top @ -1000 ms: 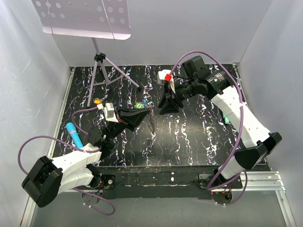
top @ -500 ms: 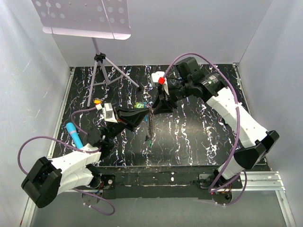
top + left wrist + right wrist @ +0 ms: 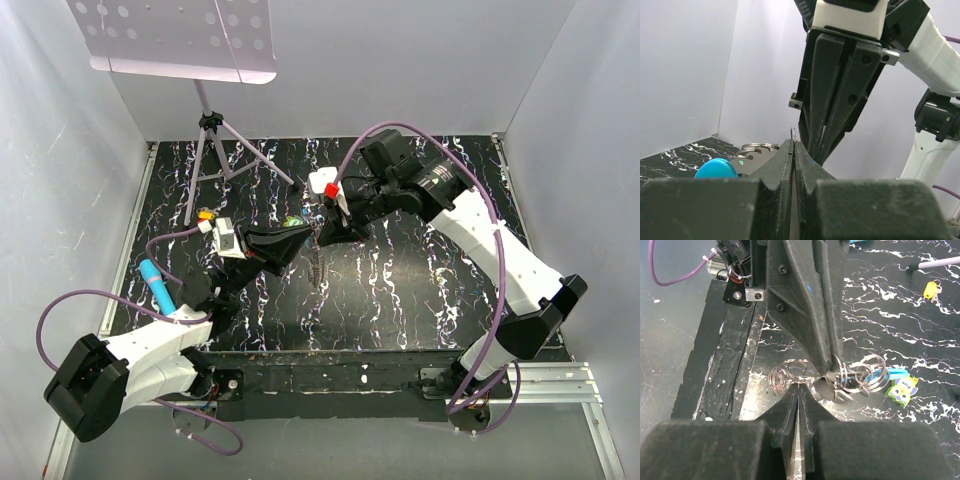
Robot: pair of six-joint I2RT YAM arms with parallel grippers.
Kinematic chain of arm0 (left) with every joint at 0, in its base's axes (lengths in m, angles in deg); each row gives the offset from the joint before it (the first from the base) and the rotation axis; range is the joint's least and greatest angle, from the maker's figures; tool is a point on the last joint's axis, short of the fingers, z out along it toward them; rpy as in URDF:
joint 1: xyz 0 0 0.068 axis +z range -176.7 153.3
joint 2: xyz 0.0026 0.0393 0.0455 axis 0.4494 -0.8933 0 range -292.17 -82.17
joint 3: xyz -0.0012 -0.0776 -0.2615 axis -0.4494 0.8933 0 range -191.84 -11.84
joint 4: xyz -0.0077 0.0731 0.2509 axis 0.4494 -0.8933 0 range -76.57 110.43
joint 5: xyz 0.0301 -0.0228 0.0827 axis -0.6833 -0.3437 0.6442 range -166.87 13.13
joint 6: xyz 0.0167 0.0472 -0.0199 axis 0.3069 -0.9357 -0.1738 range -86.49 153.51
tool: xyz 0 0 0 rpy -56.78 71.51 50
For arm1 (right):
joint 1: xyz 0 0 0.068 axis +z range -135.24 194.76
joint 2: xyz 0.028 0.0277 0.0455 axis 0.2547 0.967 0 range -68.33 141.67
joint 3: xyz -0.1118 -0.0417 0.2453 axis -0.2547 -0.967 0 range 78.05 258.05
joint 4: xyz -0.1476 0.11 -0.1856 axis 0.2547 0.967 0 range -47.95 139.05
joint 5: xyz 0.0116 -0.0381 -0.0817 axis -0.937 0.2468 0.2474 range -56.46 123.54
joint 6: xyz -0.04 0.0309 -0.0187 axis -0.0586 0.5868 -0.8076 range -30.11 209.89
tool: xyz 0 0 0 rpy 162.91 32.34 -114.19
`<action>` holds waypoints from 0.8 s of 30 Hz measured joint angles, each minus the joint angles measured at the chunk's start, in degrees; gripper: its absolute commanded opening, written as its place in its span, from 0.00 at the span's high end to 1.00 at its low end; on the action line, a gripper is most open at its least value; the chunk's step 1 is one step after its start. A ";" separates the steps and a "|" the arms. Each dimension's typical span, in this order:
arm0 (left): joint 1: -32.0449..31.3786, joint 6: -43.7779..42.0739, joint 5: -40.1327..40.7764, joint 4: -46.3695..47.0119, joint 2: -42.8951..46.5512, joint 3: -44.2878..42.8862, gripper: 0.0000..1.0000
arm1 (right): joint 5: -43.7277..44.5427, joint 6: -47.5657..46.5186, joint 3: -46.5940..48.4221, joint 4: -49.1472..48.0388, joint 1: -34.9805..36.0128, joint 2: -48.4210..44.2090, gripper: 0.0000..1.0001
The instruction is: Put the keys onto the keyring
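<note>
— What are the left fingers doing?
— The left gripper (image 3: 793,148) is pressed shut. Thin wire from the keyring (image 3: 862,376) pokes out between its tips.
— And the right?
— The right gripper (image 3: 798,389) is closed too. Its tips sit right at a wire loop of the same bunch, but I cannot tell whether they pinch it.
— How do the two stand?
— Tip to tip above the middle of the table (image 3: 400,290).
— Where is the rest of the keyring?
— Coiled rings spread to either side of the tips, and a grey chain (image 3: 317,262) hangs down from where the two meet.
— Any keys?
— A pale blue strip (image 3: 891,372) shows just beside the rings. It is too small to tell if it is a key.
— And farther out?
— A green toy (image 3: 902,387) lies next to that strip and a yellow piece (image 3: 931,289) well apart. There is a teal marker (image 3: 157,283) near the left arm and a stand (image 3: 205,125) in the far left corner.
</note>
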 measured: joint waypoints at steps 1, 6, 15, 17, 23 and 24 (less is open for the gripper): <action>0.07 0.00 0.11 0.00 0.02 0.00 1.00 | 0.52 -0.26 0.00 0.17 0.52 0.00 0.87; 0.09 -0.02 0.09 -0.20 0.09 0.00 1.00 | 2.51 -0.26 0.00 0.63 2.10 0.00 0.71; 0.09 0.00 -0.81 -0.33 0.76 0.00 1.00 | 0.22 2.36 1.03 2.29 -4.00 -0.55 0.62; 0.09 0.00 -1.38 -0.33 0.76 0.00 1.00 | -1.20 3.63 2.10 2.25 -5.40 -0.55 0.60; 0.09 0.04 -2.93 -0.35 0.76 0.00 1.00 | -5.99 7.82 3.96 0.57 -6.47 -0.50 0.58; 0.09 0.04 -3.10 -0.33 0.76 0.00 1.00 | -6.78 8.55 3.98 0.39 -6.47 -0.42 0.58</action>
